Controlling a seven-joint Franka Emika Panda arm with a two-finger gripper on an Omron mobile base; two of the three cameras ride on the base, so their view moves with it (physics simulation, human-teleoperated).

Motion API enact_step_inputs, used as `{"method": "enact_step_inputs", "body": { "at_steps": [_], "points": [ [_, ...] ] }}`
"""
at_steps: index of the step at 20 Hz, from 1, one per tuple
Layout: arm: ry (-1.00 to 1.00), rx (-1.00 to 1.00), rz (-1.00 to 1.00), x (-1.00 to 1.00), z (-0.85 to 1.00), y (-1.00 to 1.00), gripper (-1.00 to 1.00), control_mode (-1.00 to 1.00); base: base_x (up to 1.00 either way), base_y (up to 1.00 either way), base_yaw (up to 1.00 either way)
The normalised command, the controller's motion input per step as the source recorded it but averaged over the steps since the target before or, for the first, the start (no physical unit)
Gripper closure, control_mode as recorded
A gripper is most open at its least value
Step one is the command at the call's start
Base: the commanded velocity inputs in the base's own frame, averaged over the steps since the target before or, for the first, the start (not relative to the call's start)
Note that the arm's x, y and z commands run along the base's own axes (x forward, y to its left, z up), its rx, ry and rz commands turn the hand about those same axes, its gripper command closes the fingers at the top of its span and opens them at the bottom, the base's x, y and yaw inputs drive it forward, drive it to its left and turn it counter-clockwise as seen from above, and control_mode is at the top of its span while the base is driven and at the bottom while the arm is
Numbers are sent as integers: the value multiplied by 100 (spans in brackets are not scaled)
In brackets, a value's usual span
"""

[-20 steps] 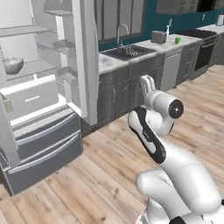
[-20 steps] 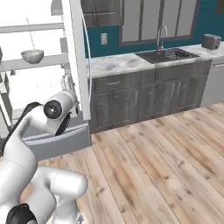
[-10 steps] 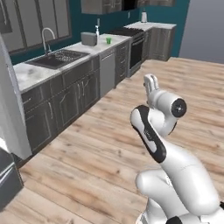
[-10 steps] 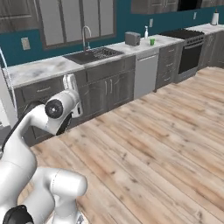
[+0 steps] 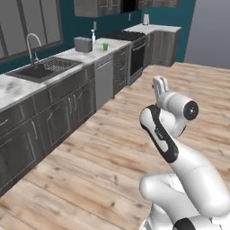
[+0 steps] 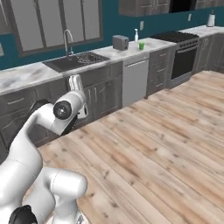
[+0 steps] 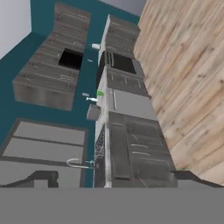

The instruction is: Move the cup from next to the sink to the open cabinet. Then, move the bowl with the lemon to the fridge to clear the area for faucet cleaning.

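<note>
— what's changed since a moment ago?

— the whole picture has swung round, so it's the base turning, not the things. a second back the open fridge with a bowl on its shelf filled the left side; now that is out of frame and the long desk (image 5: pixel 18 87) runs along the teal wall, with the stove (image 5: pixel 134 42) further down.

— and the cup?

— the cup (image 5: pixel 105 46) stands upright on the desk, long axis vertical, wider mouth up, just beside a white bottle (image 5: pixel 93 37) and a grey toaster (image 5: pixel 83 44). it is well apart from the sink (image 5: pixel 38 69) and from the faucet (image 5: pixel 30 45). from the other side the cup (image 6: pixel 141 45) sits near the desk's front edge, above the dishwasher (image 6: pixel 134 81). in the hand view the cup (image 7: pixel 100 93) is a tiny green speck.

— the arm?

— folded up over the wooden floor (image 5: pixel 112 148), far from the desk. the fingers (image 5: pixel 160 84) point forward, roughly level, spread wide apart with nothing between them; the fingers (image 6: pixel 75 81) also show from the right side.
</note>
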Motion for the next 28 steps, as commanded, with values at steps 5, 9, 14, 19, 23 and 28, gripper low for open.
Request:
{"method": "enact_step_inputs", "body": {
  "at_steps": [5, 9, 14, 19, 23, 28],
  "points": [
    [0, 0, 0, 0, 0, 0, -100, 100, 100, -9, 0],
    [0, 0, 0, 0, 0, 0, -100, 100, 100, 0, -1],
    [0, 0, 0, 0, 0, 0, -100, 100, 100, 0, -4],
    [0, 0, 0, 0, 0, 0, -100, 100, 100, 0, -16],
    [0, 0, 0, 0, 0, 0, -100, 100, 100, 0, -25],
    [0, 0, 0, 0, 0, 0, -100, 100, 100, 0, -29]
  ]
}}
